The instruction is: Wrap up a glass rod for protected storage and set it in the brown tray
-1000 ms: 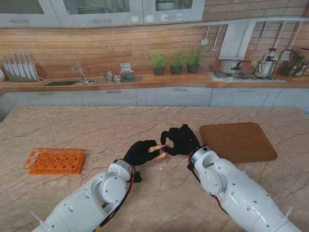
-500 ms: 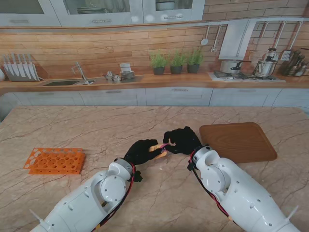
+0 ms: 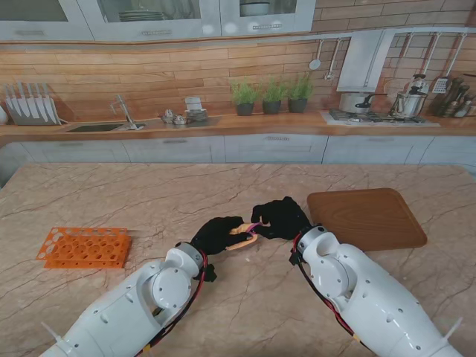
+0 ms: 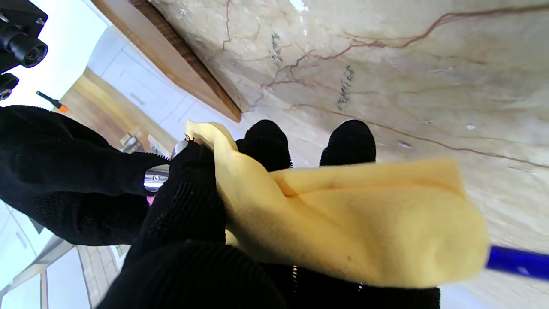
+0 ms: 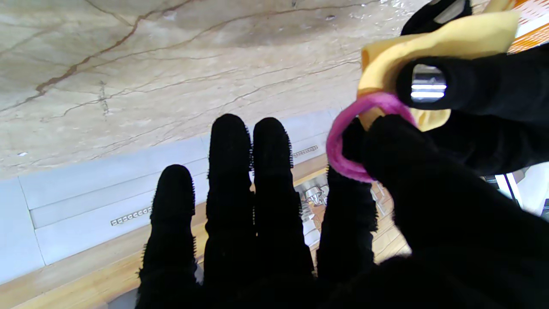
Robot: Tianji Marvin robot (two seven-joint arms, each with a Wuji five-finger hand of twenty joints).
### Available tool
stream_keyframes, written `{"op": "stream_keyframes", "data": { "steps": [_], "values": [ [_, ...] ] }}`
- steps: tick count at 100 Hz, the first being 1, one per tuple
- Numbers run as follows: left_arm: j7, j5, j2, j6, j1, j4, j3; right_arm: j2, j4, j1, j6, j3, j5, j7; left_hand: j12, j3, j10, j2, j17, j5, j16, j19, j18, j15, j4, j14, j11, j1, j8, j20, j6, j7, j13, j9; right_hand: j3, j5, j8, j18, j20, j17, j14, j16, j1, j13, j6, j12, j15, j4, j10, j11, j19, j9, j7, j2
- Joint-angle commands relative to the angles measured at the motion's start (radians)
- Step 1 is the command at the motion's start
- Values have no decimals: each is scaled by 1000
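Note:
My left hand (image 3: 217,234) is shut on a yellow cloth bundle (image 3: 242,236), held a little above the middle of the table. In the left wrist view the yellow cloth (image 4: 351,219) is wrapped around a rod whose blue end (image 4: 517,262) sticks out. My right hand (image 3: 280,217) meets the bundle's end. Its thumb and forefinger pinch a pink elastic ring (image 5: 347,141) against the cloth (image 5: 437,38); the other fingers (image 5: 253,184) are stretched out. The brown tray (image 3: 367,217) lies on the table just right of my right hand.
An orange test-tube rack (image 3: 84,247) lies on the table to my left. The marble table (image 3: 223,186) stretches toward the kitchen counter (image 3: 223,126) at the back. My two forearms fill the near part of the stand's view.
My right hand has stayed close to the left hand, bringing the pink ring onto the bundle's end. The left hand has tilted slightly and holds the bundle in place.

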Motion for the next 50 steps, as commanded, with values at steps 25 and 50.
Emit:
{"op": "stream_keyframes", "data": {
  "steps": [25,50],
  "values": [
    [-51,-14,7,73,9,-39,2,-3,-9,-10,-19,-1,-3,-6,203,-43,-43,76,358,-33,193,578,-247,482,10,-249,235,44,28,-172,-59,15,250,72,28,38,9,17,27,-15,-10,12,23,0,-51,-1,-9,-16,-2,2,-22,37,13,54],
    [-9,1,-3,70,7,-19,6,-2,-10,-11,-25,-2,-6,-2,333,552,-206,-246,384,39,179,596,-387,601,-32,-384,350,-470,-33,18,-8,15,279,171,30,38,8,17,30,-15,-9,12,23,0,-49,0,-9,-16,-1,3,-25,38,12,54]
  ]
}}
